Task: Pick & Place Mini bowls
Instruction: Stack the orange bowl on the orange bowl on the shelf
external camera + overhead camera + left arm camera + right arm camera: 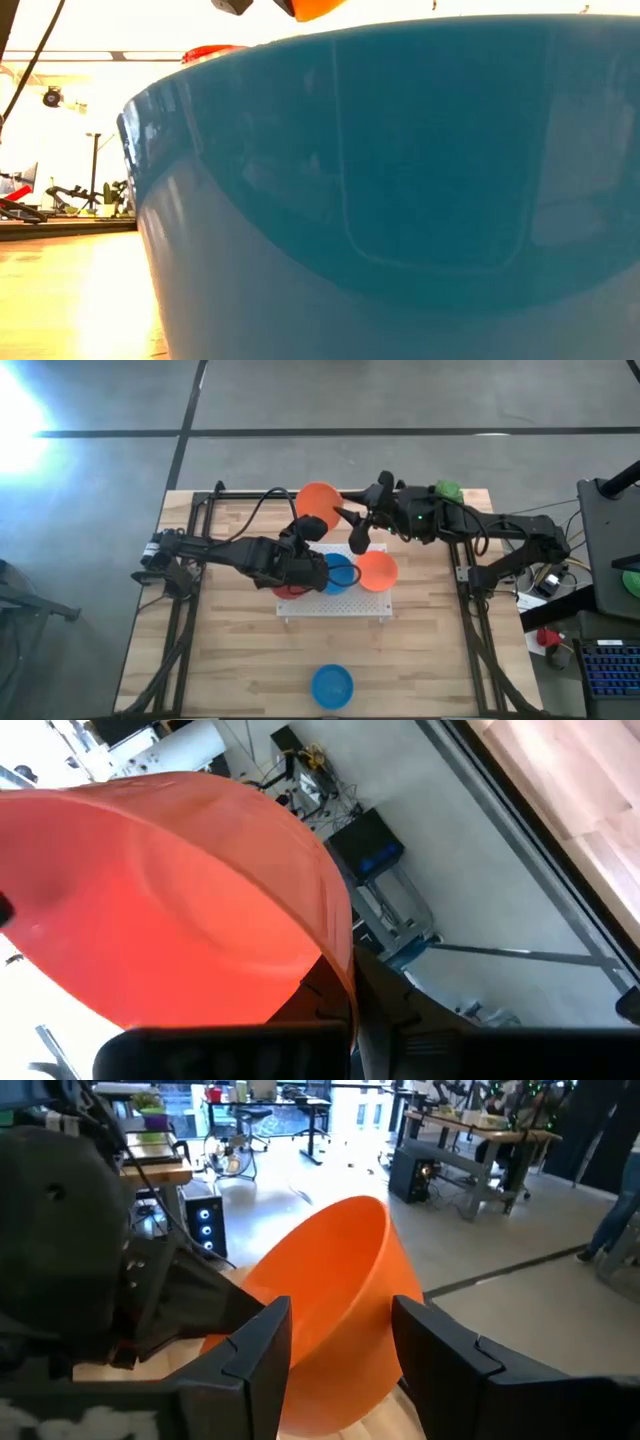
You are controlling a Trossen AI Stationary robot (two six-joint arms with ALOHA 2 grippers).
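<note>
Wood surface (240, 660): I've left pincer (312, 528) pinching orange bowl (318, 501) rim, right pincer (340, 1345) spread round it; light, slick plastic, grip rim.

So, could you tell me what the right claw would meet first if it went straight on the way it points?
Most likely the tilted orange bowl held by the left claw: it sits right ahead of the right claw, whose open fingers flank it. How near is unclear.

Harsh glare washed out the floor (20, 410) at upper left in the high view; low view was backlit, its blue bowl (400, 200) blurred.
</note>
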